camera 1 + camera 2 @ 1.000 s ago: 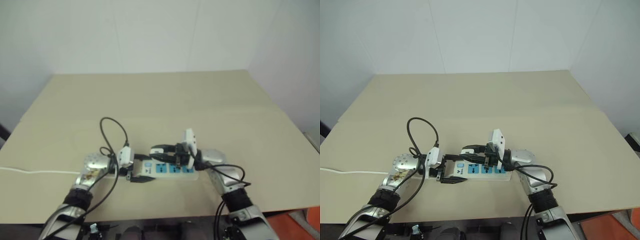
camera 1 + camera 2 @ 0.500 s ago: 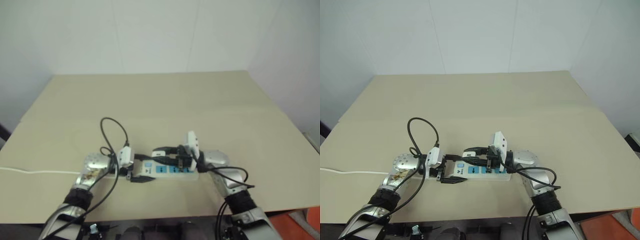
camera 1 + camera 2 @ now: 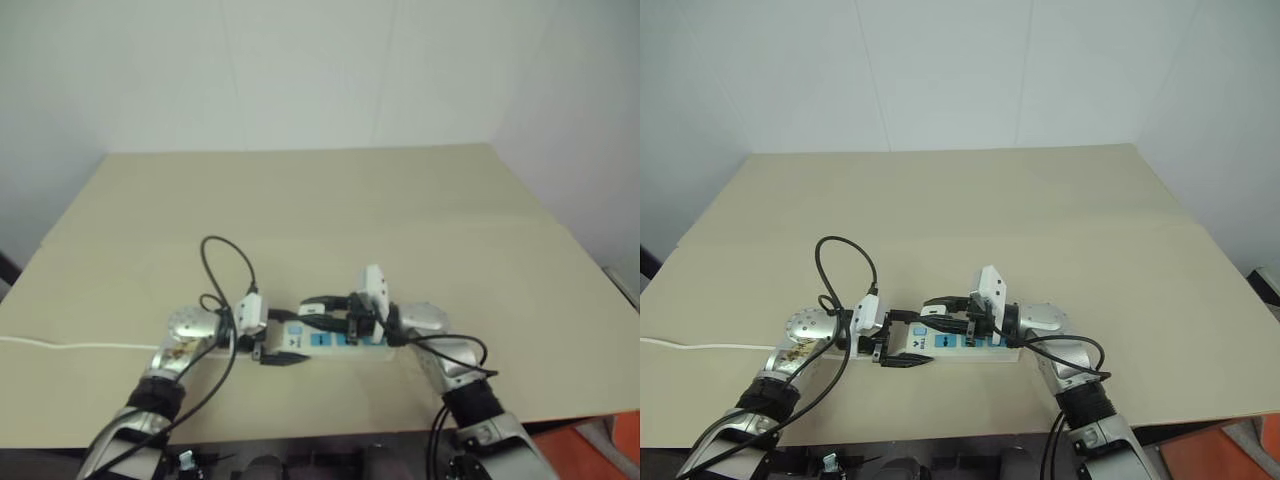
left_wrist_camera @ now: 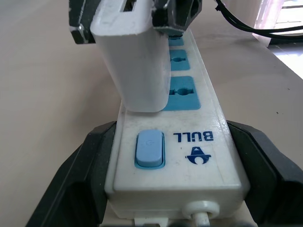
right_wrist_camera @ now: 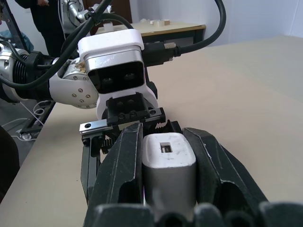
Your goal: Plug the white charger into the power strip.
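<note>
Near the front edge of the tan table (image 3: 1060,210), the power strip (image 4: 189,142) lies flat with the left gripper (image 4: 170,198) clamped on its switch end, one black finger on each side. Above the strip, the right gripper (image 5: 168,156) is clenched on the white charger (image 5: 168,163) (USB port facing its camera), whose base sits against the strip's top beside the first blue socket.

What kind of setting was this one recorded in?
Probably a robotics lab or test room: a bare beige tabletop against plain white walls, another light wooden table behind, and a person in dark clothes standing nearby.
</note>
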You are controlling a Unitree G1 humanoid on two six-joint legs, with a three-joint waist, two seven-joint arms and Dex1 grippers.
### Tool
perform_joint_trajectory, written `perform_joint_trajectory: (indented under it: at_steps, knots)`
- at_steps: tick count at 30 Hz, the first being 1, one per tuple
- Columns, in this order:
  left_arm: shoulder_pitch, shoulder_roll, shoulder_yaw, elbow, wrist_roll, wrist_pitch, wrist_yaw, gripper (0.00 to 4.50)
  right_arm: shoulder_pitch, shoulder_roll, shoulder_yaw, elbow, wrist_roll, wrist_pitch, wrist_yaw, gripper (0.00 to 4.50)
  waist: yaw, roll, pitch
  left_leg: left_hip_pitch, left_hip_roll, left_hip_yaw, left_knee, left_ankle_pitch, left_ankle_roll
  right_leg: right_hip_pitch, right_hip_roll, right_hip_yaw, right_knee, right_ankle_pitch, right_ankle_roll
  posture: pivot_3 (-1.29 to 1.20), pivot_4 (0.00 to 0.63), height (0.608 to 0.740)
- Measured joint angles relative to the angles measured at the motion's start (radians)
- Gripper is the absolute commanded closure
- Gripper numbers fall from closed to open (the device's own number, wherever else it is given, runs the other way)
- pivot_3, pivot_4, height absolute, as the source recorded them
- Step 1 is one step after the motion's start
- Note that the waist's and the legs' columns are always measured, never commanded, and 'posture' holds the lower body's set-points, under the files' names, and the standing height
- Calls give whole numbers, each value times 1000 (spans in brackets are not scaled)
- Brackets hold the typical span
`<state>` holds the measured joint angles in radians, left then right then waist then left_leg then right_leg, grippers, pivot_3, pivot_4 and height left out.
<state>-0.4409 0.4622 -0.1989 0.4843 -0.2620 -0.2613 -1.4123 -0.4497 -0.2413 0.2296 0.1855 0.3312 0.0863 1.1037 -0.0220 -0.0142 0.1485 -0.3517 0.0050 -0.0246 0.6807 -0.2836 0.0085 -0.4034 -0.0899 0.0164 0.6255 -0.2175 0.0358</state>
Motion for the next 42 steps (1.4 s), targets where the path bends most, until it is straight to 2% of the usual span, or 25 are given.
perform_joint_trajectory:
  at_steps: [14,21,24,29,42]
  knots:
    - [-4,-2,-14,-4,0,0,7,1230,54,-24,-9,1,6,-58,5,3340,4,-1,-1,0,0,0,-1,0,0,0,0,0,-2,0,0,0,150,740]
    - [-4,7,-15,-1,0,4,14,1230,57,-31,-12,49,14,-108,20,3340,4,-5,-8,1,0,0,-1,0,0,2,0,0,-2,-1,0,0,150,740]
    - [-2,12,-16,1,1,6,19,1230,46,-33,-9,82,15,-135,36,3340,4,-7,-11,6,1,0,-2,0,0,5,0,0,-2,-5,5,0,150,740]
    - [5,14,-18,0,1,7,24,1230,39,-47,-2,101,15,-153,54,3340,4,-8,-11,16,2,0,-7,-1,1,15,0,-1,-4,-9,5,0,150,740]
    - [19,33,-16,-13,1,16,25,1230,-50,-57,76,181,-6,-188,84,3340,-6,-9,-12,18,8,-1,-10,-1,0,15,5,-1,-3,-12,1,0,150,740]
